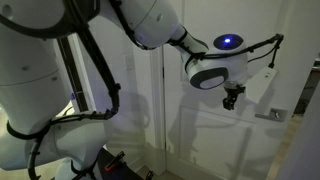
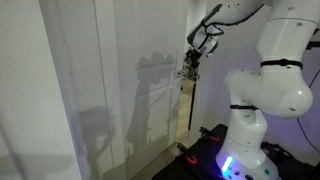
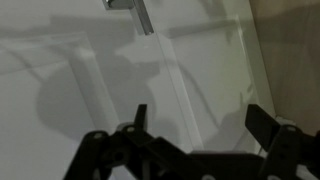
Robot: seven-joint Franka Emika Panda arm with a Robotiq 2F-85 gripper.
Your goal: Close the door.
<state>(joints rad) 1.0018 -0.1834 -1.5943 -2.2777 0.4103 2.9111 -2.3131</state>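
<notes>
One hand (image 1: 232,98) hangs just before the white door (image 1: 190,130), near its silver handle (image 1: 270,114); in the wrist view its fingers (image 3: 262,125) stand apart, grasping nothing.

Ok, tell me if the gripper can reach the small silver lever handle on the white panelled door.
Probably yes: the gripper, jaws open, hangs near the silver lever handle, with nothing visible between them.
</notes>
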